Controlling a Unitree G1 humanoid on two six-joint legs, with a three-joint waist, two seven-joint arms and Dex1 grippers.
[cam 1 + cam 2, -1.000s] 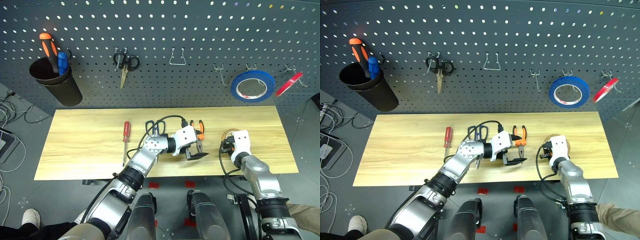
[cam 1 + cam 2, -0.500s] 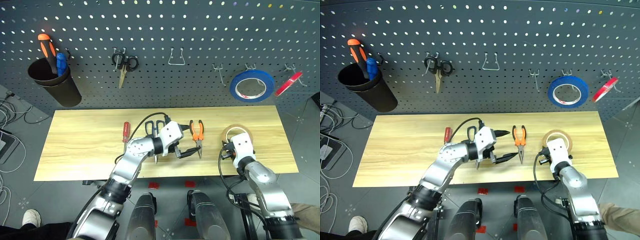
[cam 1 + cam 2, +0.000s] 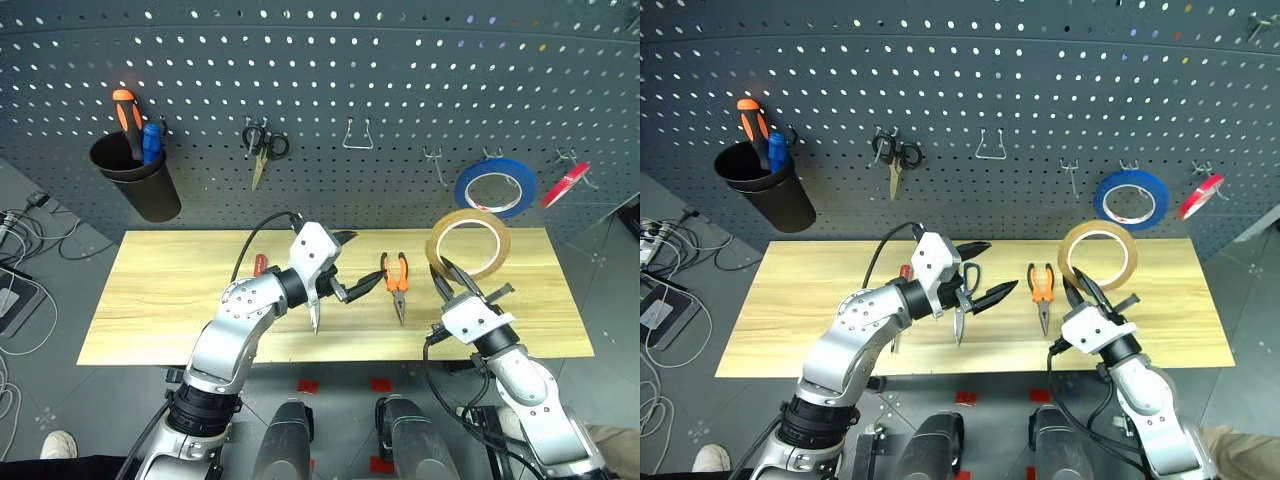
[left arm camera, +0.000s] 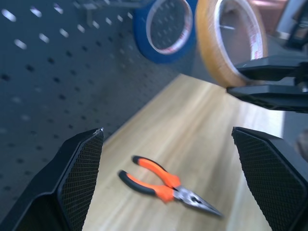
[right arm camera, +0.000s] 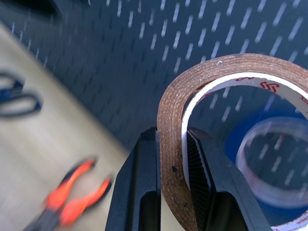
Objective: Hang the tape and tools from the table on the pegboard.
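Item: tape, tan-yellow ring. It is standing upright in the air above the right end of the worktop, clear of the wood, with the right end effector clamping its lower rim; one black finger is sitting inside the ring and one outside, as the right wrist view is showing.

Item: left end effector. It is hovering over the middle of the worktop with its fingers spread wide apart and gripping nothing, pointing toward the tape.

Item: pliers, orange-and-black handles. They are lying flat on the worktop between the two end effectors, handles toward the pegboard, nose toward the near edge.

Item: scissors, dark-handled. They are lying on the worktop just under the left end effector, the steel blades pointing toward the near edge, the handles partly covered.

Item: red-handled screwdriver. It is lying on the worktop behind the left arm, mostly hidden; the red handle end is peeking out.

Item: pegboard fittings. A black cup at the left is holding an orange-handled screwdriver and a blue-handled screwdriver. Small black scissors are hanging on a hook, beside a bare wire hook. A blue roll and a red roll are hanging at the right, behind and beyond the raised tape.
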